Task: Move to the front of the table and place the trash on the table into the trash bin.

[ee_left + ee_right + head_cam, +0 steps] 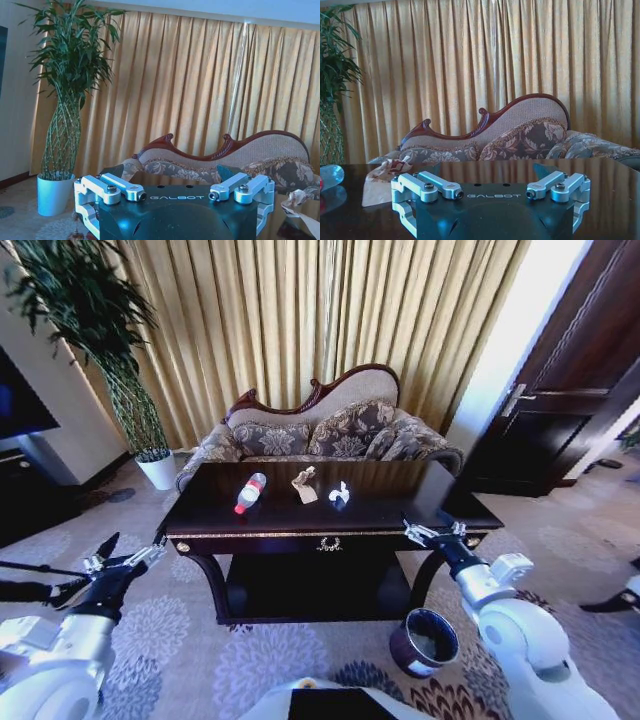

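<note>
trash: all on the table [215, 502] top, none moved yet
bottle [250, 492]: lying near table middle, toward plant side
beige paper [304, 485]: table centre, just beside bottle, apart
white wrapper [340, 494]: next to paper, toward door side
trash bin [424, 641]: on carpet off table's front corner, door side; looks empty of task litter
right gripper [434, 531]: at table front edge, door side; fingers spread wide, holding nothing
left gripper [128, 559]: off table's front corner, plant side; spread wide, holding nothing
progress: parked in front of table, approach looks done; pick-ups and all drops left
</note>
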Robot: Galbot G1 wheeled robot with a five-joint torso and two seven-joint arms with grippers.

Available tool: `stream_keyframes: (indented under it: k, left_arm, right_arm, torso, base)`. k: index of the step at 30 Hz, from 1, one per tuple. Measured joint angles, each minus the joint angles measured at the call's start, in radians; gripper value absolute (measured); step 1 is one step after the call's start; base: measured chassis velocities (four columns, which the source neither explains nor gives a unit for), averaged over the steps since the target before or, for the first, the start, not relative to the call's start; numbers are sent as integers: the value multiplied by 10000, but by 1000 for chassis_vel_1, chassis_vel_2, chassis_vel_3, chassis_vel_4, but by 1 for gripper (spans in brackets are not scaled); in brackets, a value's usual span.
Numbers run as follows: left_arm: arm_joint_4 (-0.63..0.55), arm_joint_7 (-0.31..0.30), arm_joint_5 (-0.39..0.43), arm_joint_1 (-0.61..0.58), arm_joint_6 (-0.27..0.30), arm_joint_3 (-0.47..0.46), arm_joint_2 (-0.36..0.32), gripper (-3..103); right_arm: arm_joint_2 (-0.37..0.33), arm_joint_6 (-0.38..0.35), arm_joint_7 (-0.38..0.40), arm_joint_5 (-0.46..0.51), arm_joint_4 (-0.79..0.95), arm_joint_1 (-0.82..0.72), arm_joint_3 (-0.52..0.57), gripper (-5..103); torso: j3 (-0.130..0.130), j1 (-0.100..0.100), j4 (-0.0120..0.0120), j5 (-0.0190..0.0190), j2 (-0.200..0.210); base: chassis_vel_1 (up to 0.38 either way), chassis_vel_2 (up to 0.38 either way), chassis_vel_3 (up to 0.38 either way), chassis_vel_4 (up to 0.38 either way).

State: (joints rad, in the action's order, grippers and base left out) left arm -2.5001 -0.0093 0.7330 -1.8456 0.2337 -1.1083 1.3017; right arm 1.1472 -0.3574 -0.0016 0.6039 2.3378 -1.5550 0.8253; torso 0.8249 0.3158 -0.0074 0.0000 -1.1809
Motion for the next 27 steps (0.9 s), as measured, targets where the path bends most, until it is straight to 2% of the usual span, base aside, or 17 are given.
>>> stream_keyframes:
  k: [19,27]
  left_arm:
    - [0,23,-8,-25,-47,-6,40,100]
    - [0,100,-11,-15,-150,61,1,100]
  right_arm:
    - [-81,-64,-6,17,192,26,-74,100]
    - [-690,-393,-55,416,550,-154,-336,100]
  torso:
    - [0,0,0,1,0]
    - [-1,-3,-2,-1,-3]
  base:
    - [-92,83,87,-89]
    - [-13,13,17,-16]
